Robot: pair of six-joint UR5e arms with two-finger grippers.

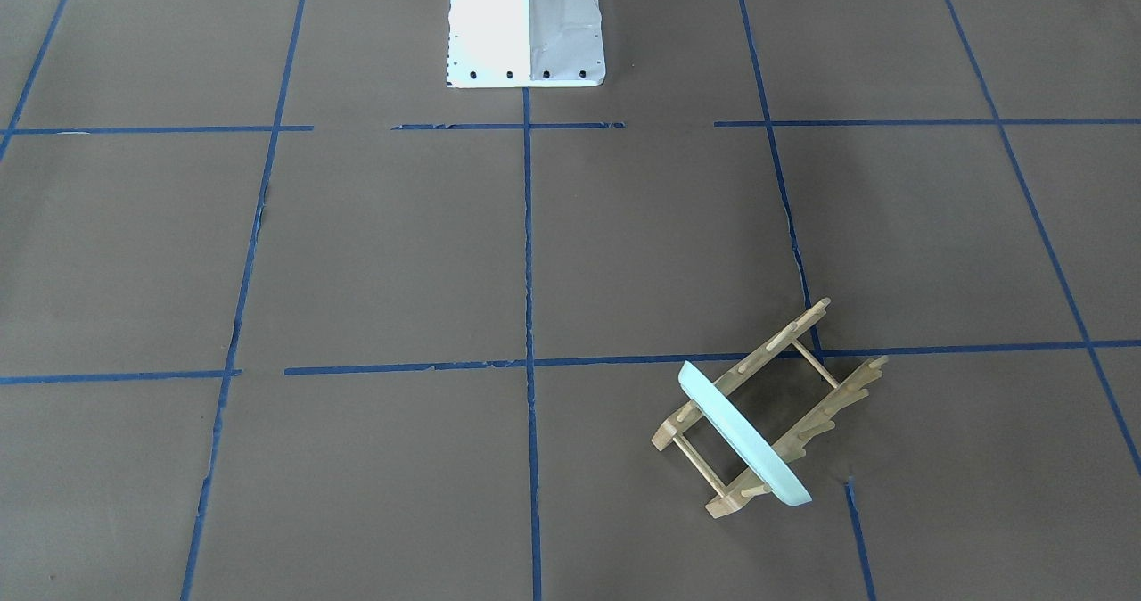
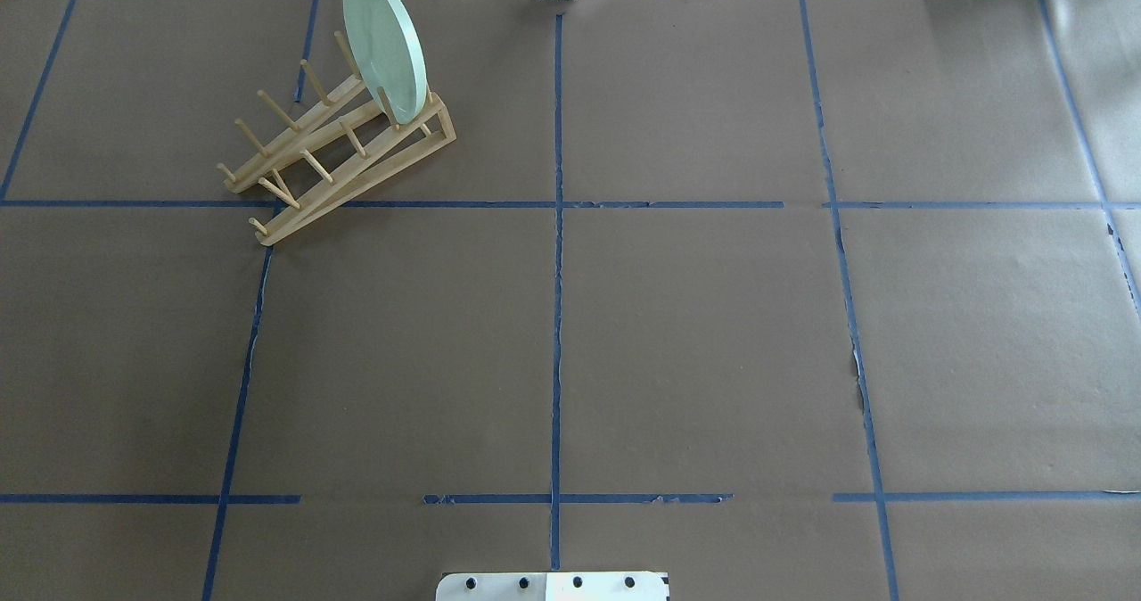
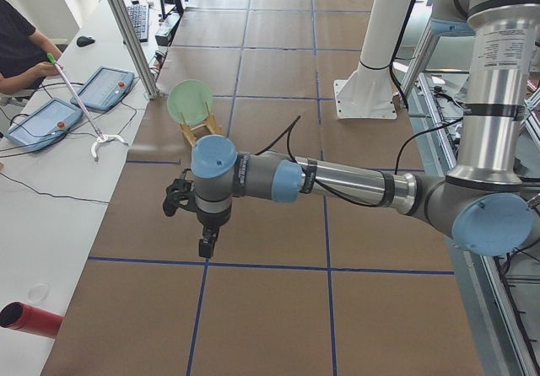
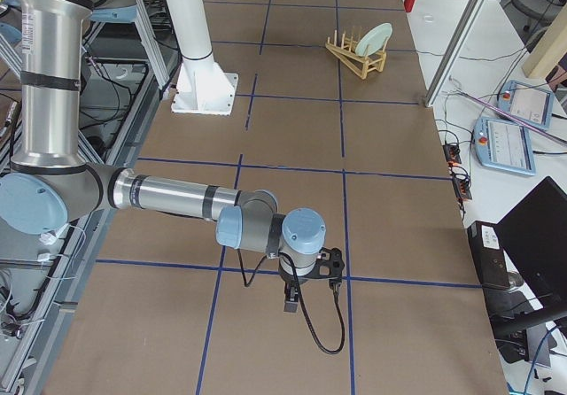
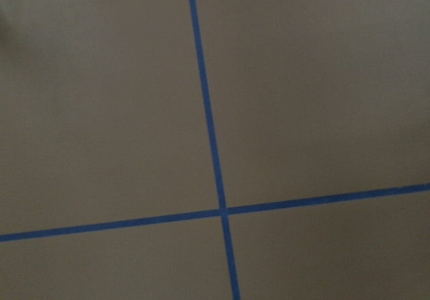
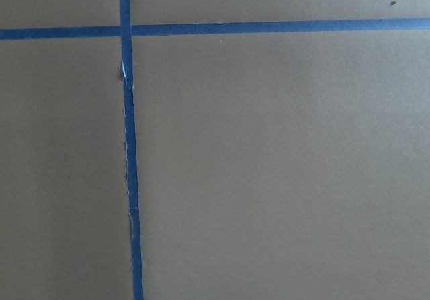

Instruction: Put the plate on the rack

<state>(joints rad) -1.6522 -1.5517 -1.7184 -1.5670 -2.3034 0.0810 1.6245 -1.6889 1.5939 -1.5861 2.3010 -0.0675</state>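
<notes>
The pale mint-green plate (image 2: 385, 48) stands upright on edge between the pegs at one end of the light-wood rack (image 2: 339, 160), at the far left of the table. Both also show in the front view, the plate (image 1: 744, 436) and the rack (image 1: 807, 429). My left gripper (image 3: 205, 245) shows only in the left side view, pointing down over bare table, far from the rack (image 3: 202, 127). My right gripper (image 4: 291, 305) shows only in the right side view, also over bare table. I cannot tell whether either is open or shut. Both wrist views show mostly brown paper and blue tape.
The table is covered in brown paper with a blue tape grid. The white robot base (image 1: 526, 21) stands at the table's near middle edge. An operator (image 3: 17, 47) sits by teach pendants (image 3: 101, 85) beyond the far edge. A red cylinder (image 3: 29, 319) lies there too.
</notes>
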